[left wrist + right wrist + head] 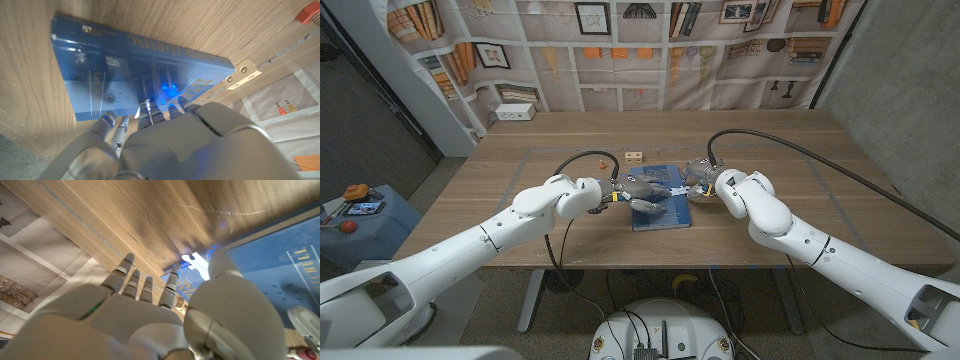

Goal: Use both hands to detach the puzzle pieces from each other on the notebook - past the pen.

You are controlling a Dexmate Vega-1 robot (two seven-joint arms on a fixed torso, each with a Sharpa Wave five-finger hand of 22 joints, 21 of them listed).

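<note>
reaching for the pieces, separation not yet shown

both hands met over the blue notebook (661, 205), which lay at the middle of the wooden table (790, 150). the left hand (638, 190) came in over the notebook's left half with its fingers stretched toward the centre, and the right hand (697, 181) hovered at the notebook's far right corner. in the right wrist view a pale, lobed puzzle piece (196, 265) sat at the notebook's edge between the right hand's thumb and fingertips (128, 259); whether they touched it could not be told. the left hand's fingers (150, 111) lay over the notebook's cover in the left wrist view, and whether they pinched anything was hidden, so the state of either hand stayed uncertain. a small wooden block (635, 156) stood just beyond the notebook's far edge, with a small red object (604, 160) to its left. a pen could not be made out for certain.

by my judgement the task sat at its opening stage: the hands were in place, no pieces appeared pulled apart, and gripping and separating remained.
</note>
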